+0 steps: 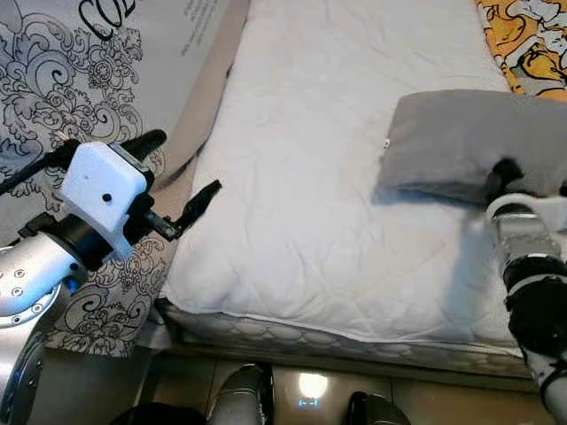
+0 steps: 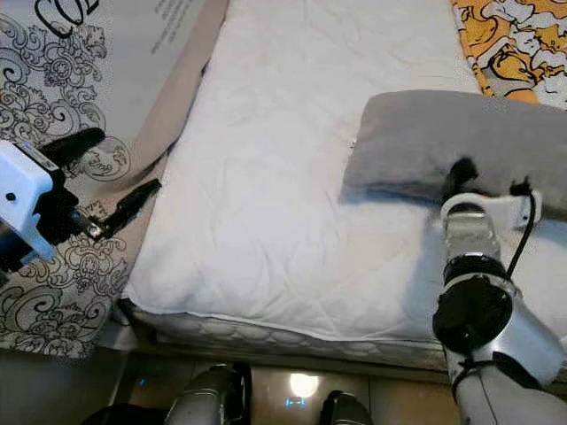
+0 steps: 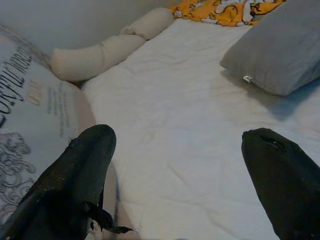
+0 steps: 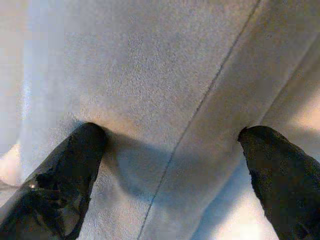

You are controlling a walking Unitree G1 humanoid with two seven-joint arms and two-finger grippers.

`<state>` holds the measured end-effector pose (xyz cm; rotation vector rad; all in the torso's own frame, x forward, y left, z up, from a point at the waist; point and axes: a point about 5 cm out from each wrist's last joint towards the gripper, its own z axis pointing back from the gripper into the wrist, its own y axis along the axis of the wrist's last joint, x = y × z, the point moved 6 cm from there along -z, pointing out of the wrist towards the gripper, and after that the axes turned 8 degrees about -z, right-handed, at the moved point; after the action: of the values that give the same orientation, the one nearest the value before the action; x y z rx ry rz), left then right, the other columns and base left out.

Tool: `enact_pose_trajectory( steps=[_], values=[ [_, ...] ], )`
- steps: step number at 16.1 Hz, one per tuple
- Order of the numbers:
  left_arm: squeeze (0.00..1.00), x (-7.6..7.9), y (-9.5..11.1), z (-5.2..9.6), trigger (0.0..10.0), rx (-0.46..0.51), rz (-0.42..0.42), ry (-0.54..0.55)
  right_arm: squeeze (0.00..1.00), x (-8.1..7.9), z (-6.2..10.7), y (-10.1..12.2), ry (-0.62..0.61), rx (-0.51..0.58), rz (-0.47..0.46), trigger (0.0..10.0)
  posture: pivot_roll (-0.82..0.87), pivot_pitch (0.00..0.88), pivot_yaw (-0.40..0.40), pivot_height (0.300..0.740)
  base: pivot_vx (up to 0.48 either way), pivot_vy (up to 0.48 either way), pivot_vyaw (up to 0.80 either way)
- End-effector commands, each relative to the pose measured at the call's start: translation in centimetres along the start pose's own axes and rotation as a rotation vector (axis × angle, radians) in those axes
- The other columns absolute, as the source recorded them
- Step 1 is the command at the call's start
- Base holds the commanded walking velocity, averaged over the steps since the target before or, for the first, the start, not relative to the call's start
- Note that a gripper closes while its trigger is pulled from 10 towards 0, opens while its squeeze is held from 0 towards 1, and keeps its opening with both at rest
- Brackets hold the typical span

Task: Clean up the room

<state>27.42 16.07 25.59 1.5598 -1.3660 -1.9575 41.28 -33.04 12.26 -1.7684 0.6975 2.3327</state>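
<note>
Glossy tile floor (image 1: pixel 416 403) right at the near edge, with a lamp glare on it and the robot's own feet just poking in. Up from there, the bed's mattress edge (image 1: pixel 292 336), and on top a white quilted mattress pad (image 1: pixel 301 195) running away toward the far end.

Near left, the left arm is up, white wrist box and all, and the left gripper (image 1: pixel 182 173) hangs off the bed's left edge, over a grey-and-white ornate patterned cloth (image 1: pixel 53 80). Its two black fingers stand well apart, released, nothing between them; the left wrist view looks past both fingers (image 3: pixel 75 180) across bare white pad.

Near right, the silver right arm reaches forward, and the right gripper (image 4: pixel 175 145) is at the near edge of the grey pillow (image 1: pixel 478 142). In the right wrist view its two fingertips press into the grey fabric with a seam running between them, jaws spread wide, not clenched on anything. From the head camera the fingers are mostly hidden behind the wrist.

So the grey pillow lies on the right half of the bed, roughly midway along, a small tag at its left edge.

Farther back, a beige bolster (image 3: pixel 105 50) lies along the bed's left side against the wall, and at the far right corner, an orange cartoon-print cloth (image 1: pixel 527 40).
</note>
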Motion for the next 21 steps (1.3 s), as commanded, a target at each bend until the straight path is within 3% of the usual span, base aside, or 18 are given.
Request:
enact_pose_trajectory(
  steps=[1,3,4,5,9,21],
  values=[
    [1.00,-0.1,0.0,0.3,10.0,-0.017,-0.024,-0.003,0.00,-1.0,-0.2,1.1,0.026,0.037,-0.017,0.0,0.31,0.222,0.099,0.740,0.000,0.000,0.00],
    [0.92,1.1,-0.3,0.5,10.0,-0.033,0.019,-0.059,0.00,-1.6,-0.3,1.5,0.046,0.046,-0.027,0.0,0.31,0.217,0.099,0.740,0.000,0.000,0.00],
    [0.81,2.2,-0.6,0.6,10.0,-0.050,0.066,-0.114,0.00,-1.9,-0.3,1.8,0.051,0.049,-0.032,0.0,0.31,0.217,0.099,0.740,0.000,0.000,0.00],
    [0.63,3.5,-0.8,0.9,10.0,-0.062,0.111,-0.181,0.00,-1.9,-0.3,1.9,0.050,0.050,-0.041,0.0,0.31,0.209,0.102,0.740,0.000,0.000,0.00],
    [0.34,5.3,-1.0,1.5,10.0,-0.085,0.148,-0.276,0.00,-1.7,-0.3,2.3,0.041,0.056,-0.051,0.0,0.31,0.204,0.105,0.740,0.000,0.000,0.00],
    [0.32,5.3,-1.3,1.6,10.0,-0.106,0.165,-0.287,0.00,-0.1,-0.1,3.1,-0.003,0.073,-0.065,0.0,0.30,0.188,0.111,0.740,0.000,0.000,0.00]
  ],
)
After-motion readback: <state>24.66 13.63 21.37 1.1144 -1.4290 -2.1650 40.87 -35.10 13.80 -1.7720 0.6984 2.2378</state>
